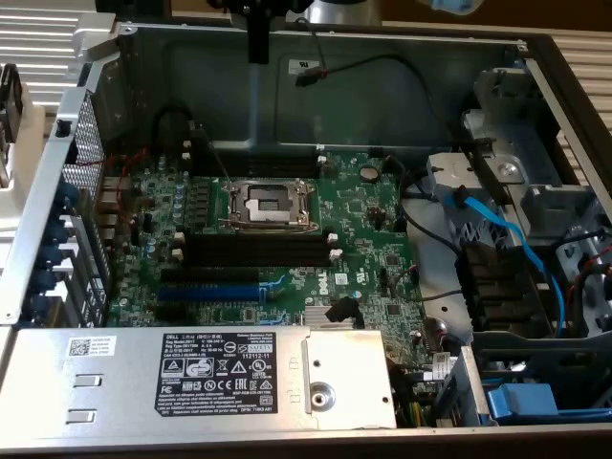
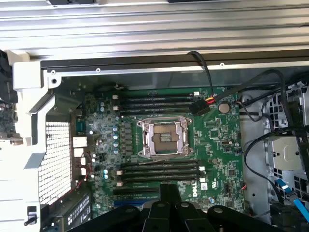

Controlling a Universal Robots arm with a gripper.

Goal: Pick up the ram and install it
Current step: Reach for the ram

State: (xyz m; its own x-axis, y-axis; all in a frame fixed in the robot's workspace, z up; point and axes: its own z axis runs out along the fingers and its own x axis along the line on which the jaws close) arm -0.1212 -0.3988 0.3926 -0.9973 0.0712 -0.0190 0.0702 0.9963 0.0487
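The ram is out of view. My gripper (image 1: 258, 53) hangs above the far wall of the open computer case, high over the green motherboard (image 1: 373, 258). In the wrist view its black fingers (image 2: 168, 191) are pressed together with nothing between them, looking down at the board (image 2: 217, 145). Black memory slots (image 1: 253, 249) lie beside the CPU socket (image 1: 268, 204). The wrist view has rows of these slots (image 2: 159, 171) on both sides of the socket (image 2: 164, 137).
A grey power supply (image 1: 229, 373) with a label covers the case's near side. A blue expansion slot (image 1: 208, 292) lies beside the memory slots. Blue and black cables (image 1: 507, 239) and drive bays crowd the exterior view's right. A perforated rear panel (image 1: 91, 163) stands on its left.
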